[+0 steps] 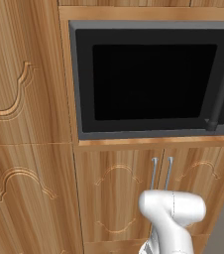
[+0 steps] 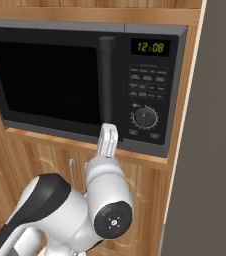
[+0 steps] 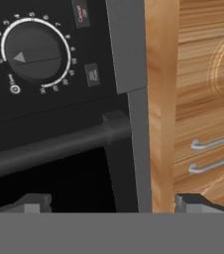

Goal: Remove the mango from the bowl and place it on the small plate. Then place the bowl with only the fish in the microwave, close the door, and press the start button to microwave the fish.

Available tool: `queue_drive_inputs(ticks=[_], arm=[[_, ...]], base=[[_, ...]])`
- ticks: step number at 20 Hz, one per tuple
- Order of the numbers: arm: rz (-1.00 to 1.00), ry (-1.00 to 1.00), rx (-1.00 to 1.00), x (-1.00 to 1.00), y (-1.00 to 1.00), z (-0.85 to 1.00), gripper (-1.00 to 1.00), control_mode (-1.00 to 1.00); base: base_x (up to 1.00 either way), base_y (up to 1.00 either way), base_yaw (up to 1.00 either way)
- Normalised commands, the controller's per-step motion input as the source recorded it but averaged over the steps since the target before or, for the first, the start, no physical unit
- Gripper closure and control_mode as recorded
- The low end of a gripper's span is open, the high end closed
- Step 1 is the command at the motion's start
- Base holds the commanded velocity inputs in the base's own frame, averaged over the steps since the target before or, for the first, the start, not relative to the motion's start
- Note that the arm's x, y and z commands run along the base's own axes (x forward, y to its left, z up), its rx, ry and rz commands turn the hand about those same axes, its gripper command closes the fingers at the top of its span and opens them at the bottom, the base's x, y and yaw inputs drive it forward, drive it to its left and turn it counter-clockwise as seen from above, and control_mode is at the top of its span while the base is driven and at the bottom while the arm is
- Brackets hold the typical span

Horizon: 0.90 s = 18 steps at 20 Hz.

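The tool stands wide open and holds nothing, just before the lower end of the handle of the door of the microwave; the door looks shut; if the fingers miss the handle, the door would not open.

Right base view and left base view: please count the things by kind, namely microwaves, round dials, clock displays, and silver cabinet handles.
Microwave: 1
Round dial: 1
Clock display: 1
Silver cabinet handles: 2
Total: 5
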Motion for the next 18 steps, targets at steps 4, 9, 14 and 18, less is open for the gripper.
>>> queue_drive_inputs(ticks=[4, 9, 14, 18], arm=[[0.00, 0.00, 0.00, 0.38, -0.21, -0.11, -1.00, -1.00], [0.00, 0.03, 0.00, 0.32, -0.19, -0.24, -1.00, -1.00], [0.00, 0.06, 0.00, 0.30, -0.04, -0.26, -1.00, -1.00], [0.00, 0.05, 0.00, 0.31, -0.05, -0.14, -1.00, -1.00]], base=[[0.00, 0.00, 0.00], [0.00, 0.00, 0.00], [0.00, 0.00, 0.00], [0.00, 0.00, 0.00]])
